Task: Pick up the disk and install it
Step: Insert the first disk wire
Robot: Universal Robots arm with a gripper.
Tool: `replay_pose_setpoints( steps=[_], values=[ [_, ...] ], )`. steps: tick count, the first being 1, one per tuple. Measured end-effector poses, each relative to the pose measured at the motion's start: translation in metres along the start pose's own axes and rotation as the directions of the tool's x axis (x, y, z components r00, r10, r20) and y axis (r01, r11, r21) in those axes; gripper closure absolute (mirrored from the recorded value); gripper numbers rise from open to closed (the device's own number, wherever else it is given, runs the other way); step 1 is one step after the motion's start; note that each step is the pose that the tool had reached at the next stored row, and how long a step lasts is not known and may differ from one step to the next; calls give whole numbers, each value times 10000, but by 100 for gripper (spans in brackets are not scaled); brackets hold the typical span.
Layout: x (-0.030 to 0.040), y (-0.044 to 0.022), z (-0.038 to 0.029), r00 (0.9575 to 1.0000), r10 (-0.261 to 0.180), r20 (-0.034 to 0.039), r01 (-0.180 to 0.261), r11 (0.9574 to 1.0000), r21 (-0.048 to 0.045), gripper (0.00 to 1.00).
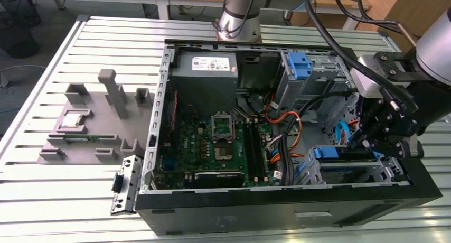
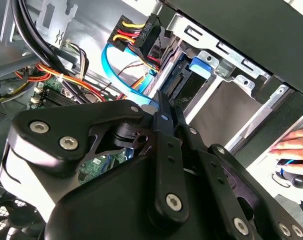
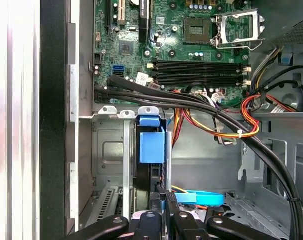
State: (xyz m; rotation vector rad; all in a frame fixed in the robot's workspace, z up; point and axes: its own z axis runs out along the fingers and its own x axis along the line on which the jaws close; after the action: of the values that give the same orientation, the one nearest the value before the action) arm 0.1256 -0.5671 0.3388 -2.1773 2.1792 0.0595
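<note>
The disk (image 1: 337, 153), a dark drive in a blue plastic carrier, stands on edge inside the metal drive bay at the front corner of the open computer case (image 1: 282, 211), on the exterior view's right. In the first wrist view the disk's (image 3: 151, 146) blue tab faces me between the bay walls. My gripper (image 1: 360, 143) hangs over that bay. Its two black fingers are close together, and their tips sit at the disk's near edge in both wrist views: gripper (image 2: 170, 107), gripper (image 3: 165, 198), disk (image 2: 183, 76). Nothing is visibly clamped between the fingers.
A motherboard (image 1: 218, 142) covers part of the case floor, with a grey power supply (image 1: 204, 63) at the back. A bare blue bracket (image 1: 299, 63) sits in another bay. Cable bundles (image 3: 231, 125) and a blue flat cable (image 3: 199, 198) run beside the disk. A grey fixture (image 1: 92, 121) stands on the exterior view's left. A hand (image 2: 297, 145) shows outside the case.
</note>
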Motion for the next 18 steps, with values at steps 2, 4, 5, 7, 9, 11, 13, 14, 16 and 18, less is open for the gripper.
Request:
replay_pose_setpoints(
  steps=[2, 4, 5, 7, 9, 11, 13, 14, 16, 18],
  values=[
    [2, 0, 0, 10000, 0, 1, 0, 10000, 0, 84],
    [4, -1, 3, 10000, 0, 2, 0, 10000, 0, 84],
    [7, -1, 5, 10000, 0, 2, 0, 10000, 0, 84],
    [14, -1, 8, 10000, 0, -1, 0, 10000, 0, 84],
    [15, 0, 9, 10000, 0, -1, 0, 10000, 0, 84],
    [15, 0, 18, 10000, 0, 3, 0, 10000, 0, 84],
    [16, 0, 27, 10000, 1, -1, -1, 10000, 0, 84],
    [16, 0, 28, 10000, 0, -2, 0, 10000, 0, 84],
    [16, 0, 28, 10000, 0, -2, 0, 10000, 1, 84],
    [17, 0, 40, 10000, 1, 5, -1, 10000, 0, 84]
  ],
)
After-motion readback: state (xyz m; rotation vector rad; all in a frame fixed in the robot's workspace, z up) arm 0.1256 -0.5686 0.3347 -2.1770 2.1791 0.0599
